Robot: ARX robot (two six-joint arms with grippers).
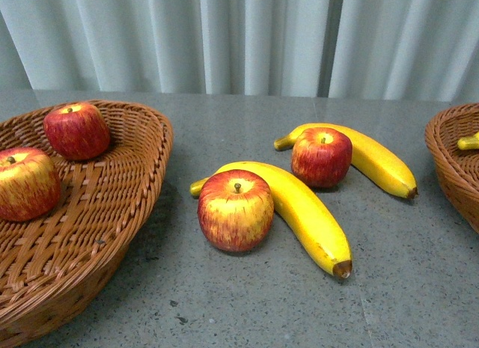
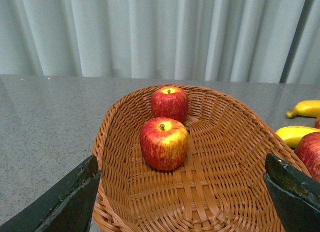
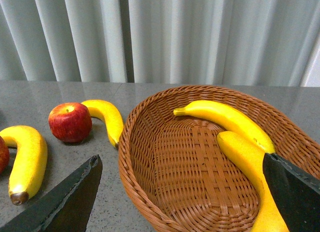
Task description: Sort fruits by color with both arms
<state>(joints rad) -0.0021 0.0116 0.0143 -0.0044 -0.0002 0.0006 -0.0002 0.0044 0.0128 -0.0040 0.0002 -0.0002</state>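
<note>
On the table lie a near apple [image 1: 236,209] against a long banana [image 1: 307,209], and a far apple [image 1: 321,156] in front of a second banana [image 1: 382,161]. The left wicker basket [image 1: 161,127] holds two apples [image 2: 169,103] [image 2: 163,143]. My left gripper [image 2: 182,192] hangs open over that basket's near end, nothing between its fingers [image 2: 70,202]. Two bananas [image 3: 225,117] [image 3: 250,162] rest in the right basket [image 3: 190,167]. Above its near rim my right gripper [image 3: 182,192] is open and holds nothing. Neither arm shows in the front view.
The grey table runs back to a pale curtain. The right basket [image 1: 449,161] sits at the front view's right edge with a banana tip [image 1: 468,142] showing. The loose fruit lies between the two baskets.
</note>
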